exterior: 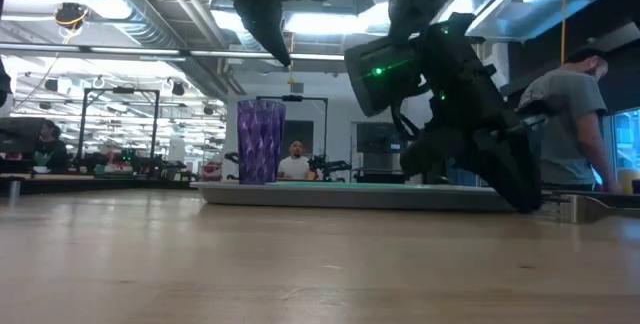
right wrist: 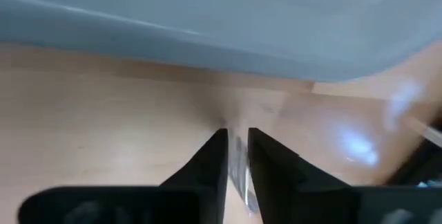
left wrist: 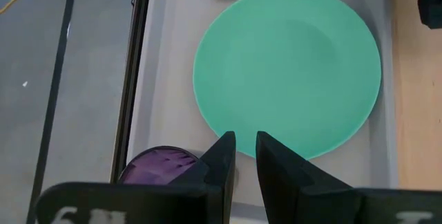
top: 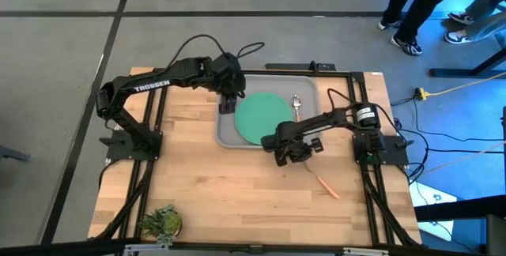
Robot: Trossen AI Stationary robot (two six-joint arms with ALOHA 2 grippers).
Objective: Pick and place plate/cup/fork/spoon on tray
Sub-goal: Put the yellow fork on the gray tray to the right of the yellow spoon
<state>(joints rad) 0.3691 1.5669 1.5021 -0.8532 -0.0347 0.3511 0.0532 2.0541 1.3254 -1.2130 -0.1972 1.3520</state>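
The grey tray [top: 229,133] lies at the table's far middle. On it rest the mint-green plate [top: 263,119], the spoon [top: 297,106] to the plate's right, and the purple cup [exterior: 260,142], which stands upright at the tray's left end. My left gripper [left wrist: 246,144] is part open and empty above the tray, beside the cup [left wrist: 160,163]. The fork [top: 329,187] lies flat on the wood near the right edge. My right gripper [right wrist: 237,137] is part open, its tips down at the tabletop just in front of the tray's near rim [right wrist: 207,37], at the fork's tined end. My right gripper points down at the table with a thin silvery streak [right wrist: 239,172] between its fingers. I cannot tell whether the fingers touch it.
A small green plant [top: 162,221] stands at the table's near left corner. Bare wood lies between it and the fork. People stand beyond the table's far right, and another shows in the low view [exterior: 570,129].
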